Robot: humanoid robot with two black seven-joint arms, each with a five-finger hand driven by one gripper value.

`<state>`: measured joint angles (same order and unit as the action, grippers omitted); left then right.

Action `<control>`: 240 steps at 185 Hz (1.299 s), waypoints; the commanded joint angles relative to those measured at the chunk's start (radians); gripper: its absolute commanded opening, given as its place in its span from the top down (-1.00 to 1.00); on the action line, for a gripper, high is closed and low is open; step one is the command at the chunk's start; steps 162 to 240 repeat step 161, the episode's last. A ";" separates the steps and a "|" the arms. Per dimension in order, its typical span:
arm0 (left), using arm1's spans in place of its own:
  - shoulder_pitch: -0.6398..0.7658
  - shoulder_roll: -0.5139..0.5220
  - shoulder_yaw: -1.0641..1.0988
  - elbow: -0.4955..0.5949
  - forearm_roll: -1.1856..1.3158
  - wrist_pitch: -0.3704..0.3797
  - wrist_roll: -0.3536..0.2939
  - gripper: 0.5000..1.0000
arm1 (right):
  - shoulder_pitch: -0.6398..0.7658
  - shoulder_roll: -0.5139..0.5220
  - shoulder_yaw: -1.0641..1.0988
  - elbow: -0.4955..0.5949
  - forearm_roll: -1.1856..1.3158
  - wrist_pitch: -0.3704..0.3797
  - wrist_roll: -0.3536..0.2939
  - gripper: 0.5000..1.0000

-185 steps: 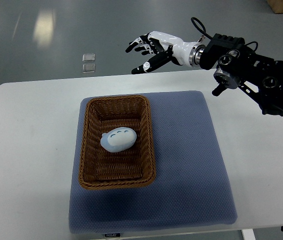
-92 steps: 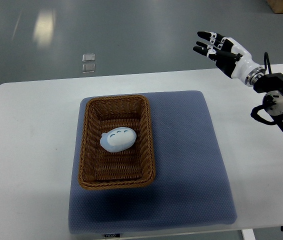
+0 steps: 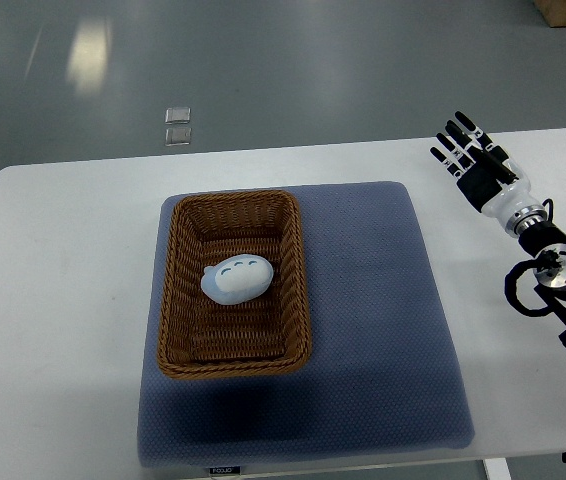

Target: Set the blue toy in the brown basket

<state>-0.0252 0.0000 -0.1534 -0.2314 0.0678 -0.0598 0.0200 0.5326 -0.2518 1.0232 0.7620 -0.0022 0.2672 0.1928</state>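
Blue toy (image 3: 235, 278) sits inside the brown wicker basket (image 3: 293, 262) on the grey-blue mat (image 3: 383, 330) — nothing touching it. Right hand (image 3: 483, 170) over the white table (image 3: 73, 300), right of mat — fingers straight, slightly spread, empty.

A pale blue toy (image 3: 235, 278) with white oval markings is lying in a brown woven basket (image 3: 233, 357) on a slate-blue dotted mat (image 3: 383, 330), left of the black-and-white right hand (image 3: 478, 170) over a white bench (image 3: 63, 300).
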 commanded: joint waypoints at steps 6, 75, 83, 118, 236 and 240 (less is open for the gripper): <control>-0.001 0.000 0.000 0.000 0.000 0.000 0.000 -1.00 | -0.017 0.009 -0.002 -0.020 0.067 0.041 0.000 -0.64; 0.001 0.000 0.000 0.000 0.000 0.000 0.000 -1.00 | -0.026 0.036 -0.003 -0.018 0.067 0.150 0.000 -0.64; 0.001 0.000 0.000 0.000 0.000 0.000 0.000 -1.00 | -0.026 0.036 -0.006 -0.016 0.065 0.152 -0.001 -0.64; 0.001 0.000 0.000 0.000 0.000 0.000 0.000 -1.00 | -0.019 0.049 -0.018 -0.016 0.056 0.149 -0.001 -0.64; 0.001 0.000 0.000 0.000 0.000 0.000 0.000 -1.00 | -0.011 0.057 -0.020 -0.016 0.053 0.142 -0.001 -0.64; 0.001 0.000 0.000 0.000 0.000 0.000 0.000 -1.00 | -0.011 0.057 -0.020 -0.016 0.053 0.142 -0.001 -0.64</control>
